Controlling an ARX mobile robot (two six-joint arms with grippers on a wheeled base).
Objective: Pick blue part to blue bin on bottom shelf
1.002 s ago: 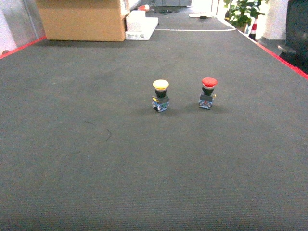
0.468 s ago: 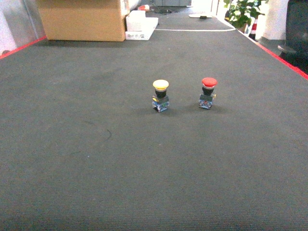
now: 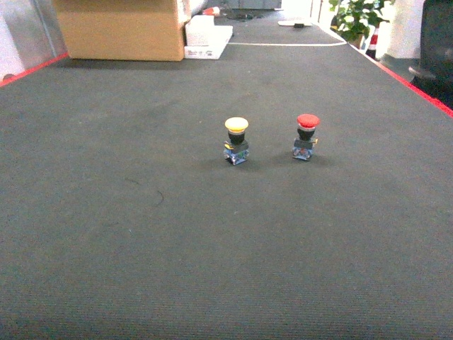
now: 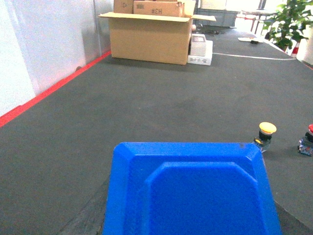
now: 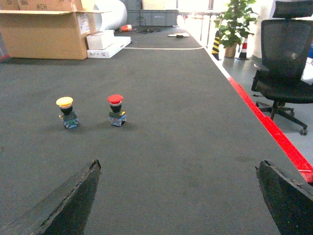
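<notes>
The right gripper (image 5: 178, 166) is spread wide. Its two dark fingers (image 5: 73, 205) sit at the bottom corners of its wrist view with only the dark carpet (image 3: 212, 269) between them, so it holds nothing and looks parked in readiness. The left gripper itself shows only partly. One blue plastic piece (image 4: 195, 191) with clipped corners and a raised inner panel fills the spot just below that wrist camera, close enough that it is probably being carried there, though the grip is hidden and I cannot tell for sure. Whether it is the blue part or the bin is also unclear. Ahead and left of the right gripper, well apart from it, two push-buttons stand upright on their bases side by side but not touching. One is the yellow-capped button (image 5: 67, 111) and the other is the red-capped button (image 5: 116, 110); neither is blue. Further out are one open cardboard box (image 4: 149, 39) with a white carton (image 4: 200, 51) beside it, one potted plant (image 5: 234, 22) and one office chair (image 5: 286, 54). The bottom shelf appears in no view, so the drop-off probably lies elsewhere.
</notes>
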